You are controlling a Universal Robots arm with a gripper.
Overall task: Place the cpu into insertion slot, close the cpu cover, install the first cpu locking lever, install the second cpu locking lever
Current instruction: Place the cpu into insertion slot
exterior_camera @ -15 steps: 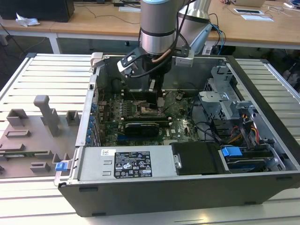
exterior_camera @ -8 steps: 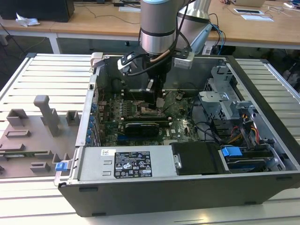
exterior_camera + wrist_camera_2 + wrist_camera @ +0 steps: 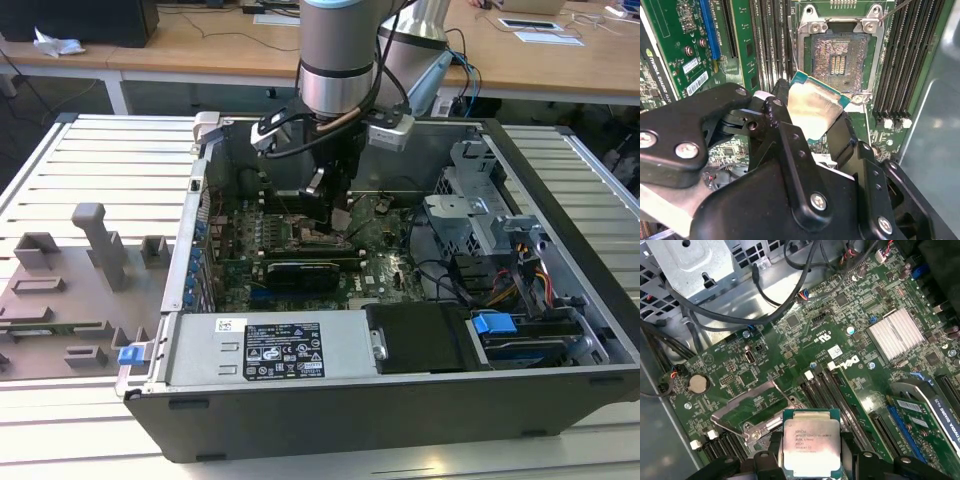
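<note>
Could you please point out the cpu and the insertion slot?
cpu (image 3: 811, 440), first wrist view, middle of its metal top plate.
insertion slot (image 3: 838, 64), second wrist view, its dark centre.

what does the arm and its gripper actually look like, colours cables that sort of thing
The arm is a silver-grey cylinder with a black band near the wrist. Black cables loop down beside it, and a small pale box sits at the wrist. In the second wrist view the gripper is matte black, built of angular links fastened with silver screws.
</note>
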